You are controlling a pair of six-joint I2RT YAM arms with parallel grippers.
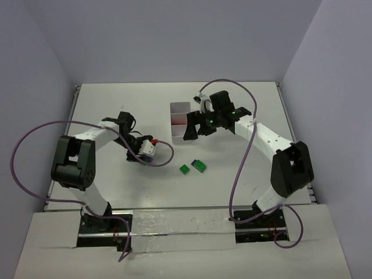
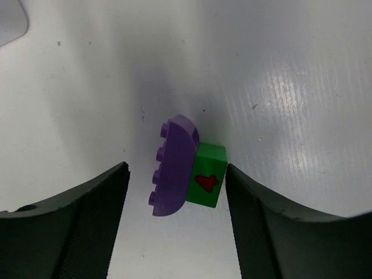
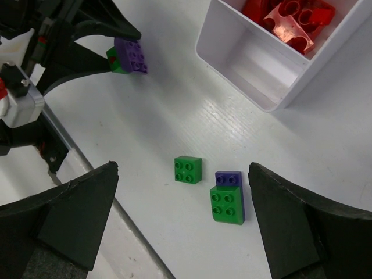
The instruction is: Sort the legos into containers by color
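My left end effector (image 2: 176,186) straddles the purple brick (image 2: 173,165) joined to a small green brick (image 2: 204,183) on the counter (image 2: 290,87). It is released, placed to pinch both. My right end effector (image 3: 183,192) hangs wide and empty over the edge of the tray (image 3: 293,87) holding red bricks (image 3: 285,17).

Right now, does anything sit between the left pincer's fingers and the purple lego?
A green lego sits against the purple lego, between it and one finger of the left pincer; the other side is clear.
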